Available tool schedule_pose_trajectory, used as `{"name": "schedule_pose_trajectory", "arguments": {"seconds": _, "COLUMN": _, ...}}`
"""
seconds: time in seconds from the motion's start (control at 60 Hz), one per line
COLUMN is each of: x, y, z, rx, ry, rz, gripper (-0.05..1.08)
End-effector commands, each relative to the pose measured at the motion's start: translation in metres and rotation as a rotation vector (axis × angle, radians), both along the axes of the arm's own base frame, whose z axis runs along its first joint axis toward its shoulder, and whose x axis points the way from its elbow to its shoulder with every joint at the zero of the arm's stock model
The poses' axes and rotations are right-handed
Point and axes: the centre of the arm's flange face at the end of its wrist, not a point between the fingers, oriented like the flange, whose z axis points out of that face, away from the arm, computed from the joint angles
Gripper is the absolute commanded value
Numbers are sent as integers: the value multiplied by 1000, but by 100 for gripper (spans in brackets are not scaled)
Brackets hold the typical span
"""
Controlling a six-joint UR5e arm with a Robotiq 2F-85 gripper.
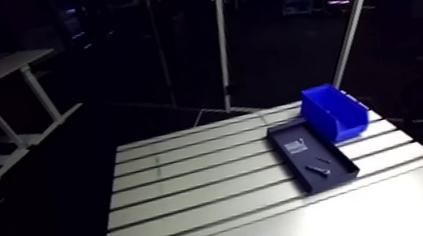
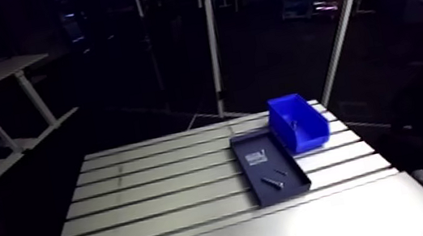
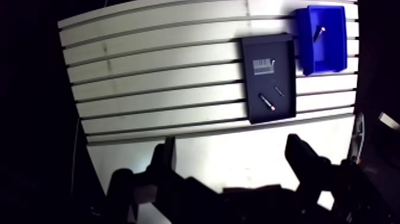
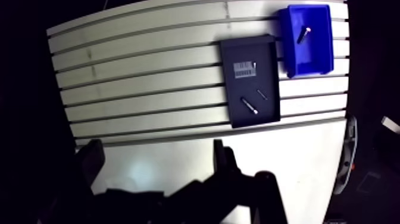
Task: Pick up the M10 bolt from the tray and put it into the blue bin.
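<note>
A black tray (image 3: 262,52) lies on the slotted table beside the blue bin (image 3: 328,55). In the tray are a longer dark bolt (image 3: 267,102), a smaller screw (image 3: 278,91) and a white label (image 3: 262,65). One bolt (image 3: 319,33) lies inside the bin. In the wrist view my gripper (image 3: 233,161) hangs high over the table's near plain strip, well short of the tray, open, with nothing between its fingers. The arm view shows the tray (image 1: 292,135) and bin (image 1: 334,111) at the table's right, but no gripper.
The slotted aluminium table (image 1: 192,180) stretches left of the tray with bare rows. A smooth plate (image 1: 300,232) forms the near edge. Dark floor surrounds the table on all sides.
</note>
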Motion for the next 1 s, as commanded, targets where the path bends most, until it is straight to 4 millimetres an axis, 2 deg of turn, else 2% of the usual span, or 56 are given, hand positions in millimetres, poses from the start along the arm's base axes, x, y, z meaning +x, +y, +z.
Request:
{"name": "schedule_pose_trajectory", "arguments": {"seconds": 0.017, "x": -2, "y": 5, "z": -13, "rx": -6, "ry": -26, "rz": -9, "gripper": 1}}
{"name": "schedule_pose_trajectory", "arguments": {"seconds": 1.0, "x": -2, "y": 5, "z": -14, "rx": -2, "ry": -28, "rz": -9, "gripper": 1}}
